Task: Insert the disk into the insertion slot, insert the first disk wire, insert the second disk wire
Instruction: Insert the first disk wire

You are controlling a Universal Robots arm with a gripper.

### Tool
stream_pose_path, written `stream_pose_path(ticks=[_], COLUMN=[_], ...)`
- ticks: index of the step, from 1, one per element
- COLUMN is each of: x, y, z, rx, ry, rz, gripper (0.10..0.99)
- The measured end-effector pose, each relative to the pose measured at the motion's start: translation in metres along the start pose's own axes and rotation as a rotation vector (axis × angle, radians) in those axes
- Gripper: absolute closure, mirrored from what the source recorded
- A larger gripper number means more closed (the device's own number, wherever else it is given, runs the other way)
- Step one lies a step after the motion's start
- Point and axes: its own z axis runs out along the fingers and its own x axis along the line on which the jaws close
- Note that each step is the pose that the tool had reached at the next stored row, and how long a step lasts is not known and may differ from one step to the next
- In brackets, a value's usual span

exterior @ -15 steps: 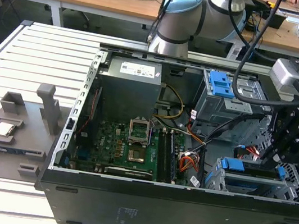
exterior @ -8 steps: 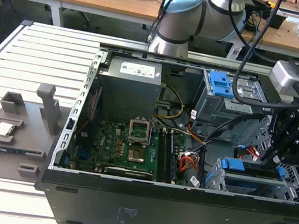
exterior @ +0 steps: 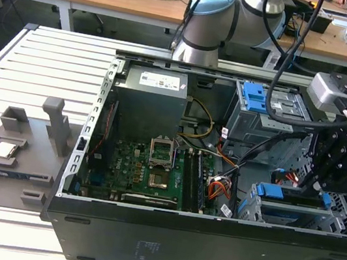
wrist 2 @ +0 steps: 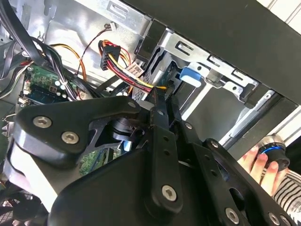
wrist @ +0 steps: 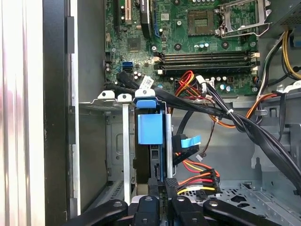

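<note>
Seating looks to be the step in hand: the gripper (wrist: 164, 190), fingers pinched nearly shut on the blue-framed disk (wrist: 150, 128) standing in the insertion slot (wrist: 125, 141), needs a straight push, with the power connector (wrist: 203, 180) apparently loose.

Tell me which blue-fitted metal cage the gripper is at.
The low silver cage holding the blue-framed disk; the gripper hangs over it, away from the taller grey cage.

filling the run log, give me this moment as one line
gripper at end of disk | disk in insertion slot, depth unclear | blue-tipped cable beside disk
</note>
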Motion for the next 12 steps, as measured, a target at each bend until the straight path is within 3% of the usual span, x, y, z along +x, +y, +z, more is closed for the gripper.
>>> stream_pose_path(ticks=[1, 2, 7, 8, 9, 10, 12], x=[-0.0001, 0.0002, 0.0021, 0.0027, 0.0029, 0.0031, 0.0037], y=[0.0001, 0.0002, 0.0013, 0.0016, 0.0018, 0.0020, 0.0023], z=[0.0008, -0.0021, -0.0280, -0.0344, -0.0377, -0.0416, -0.0488], rx=[0.000, 0.000, 0.000, 0.000, 0.000, 0.000, 0.000], ry=[-0.0013, 0.0004, 0.0006, 0.0004, 0.0004, 0.0006, 0.0004], rz=[0.000, 0.000, 0.000, 0.000, 0.000, 0.000, 0.000], gripper=[0.847, 0.847, 0.847, 0.925, 0.925, 0.980, 0.980])
